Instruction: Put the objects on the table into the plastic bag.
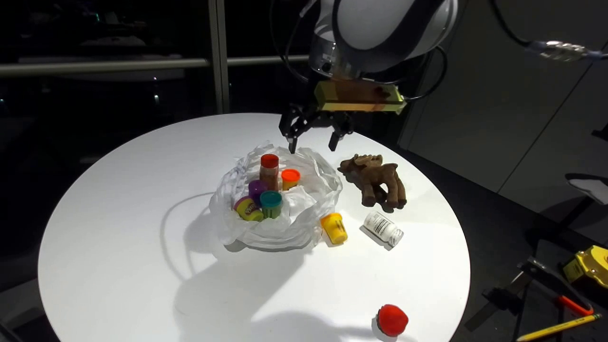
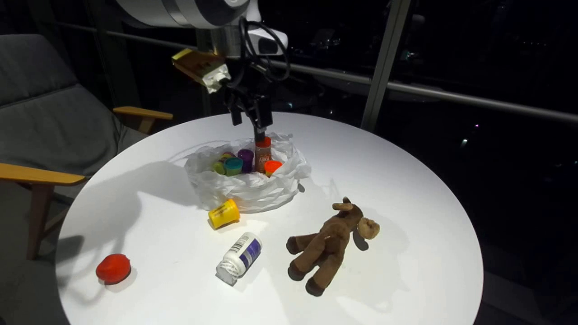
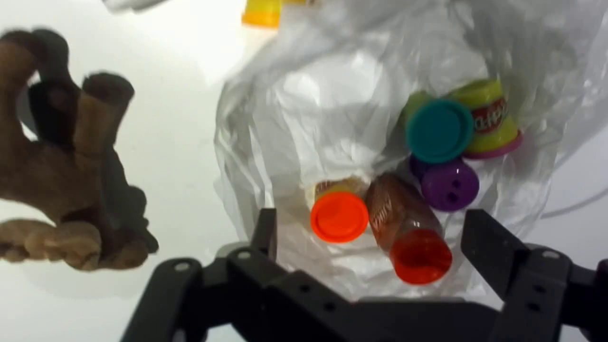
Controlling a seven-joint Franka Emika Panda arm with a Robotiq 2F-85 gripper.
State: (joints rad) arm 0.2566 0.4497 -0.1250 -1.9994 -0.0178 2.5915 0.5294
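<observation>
Closest in an exterior view, off the white table (image 1: 128, 156) and well apart from the plastic bag (image 1: 275, 235): a yellow pencil (image 1: 558, 328). On the white table, in front of the plastic bag and well apart from it, a red rounded object (image 1: 393, 320). Nearer the plastic bag, a white bottle (image 1: 384, 228) lying on its side. Between the white bottle and the plastic bag, a yellow tub (image 1: 335, 229) tipped on its side, just beside the crumpled rim, contact impossible to tell. Beside the plastic bag, outside it in both exterior views, a brown moose toy (image 1: 376, 176) on its side. Then the plastic bag itself, wide open on the white table. Inside the plastic bag, toward the near wall, a tilted Play-Doh tub (image 1: 248, 209) next to a teal-lidded tub (image 1: 271, 204); just behind, a purple piece (image 1: 257, 189); toward the far wall, a red-capped bottle (image 1: 269, 172) standing roughly upright, with an orange-lidded tub (image 1: 290, 177) close by. Above the plastic bag, toward its far side, the gripper (image 1: 313, 143), with fingers spread well apart; in the wrist view, red-capped bottle and orange-lidded tub framed in the gap, lower down. Higher over the plastic bag, the robot arm (image 1: 380, 23). Past the edge of the white table, to one side of the plastic bag in an exterior view, a grey chair (image 2: 36, 72). Farthest, behind the plastic bag, a pale rail (image 1: 118, 66).
</observation>
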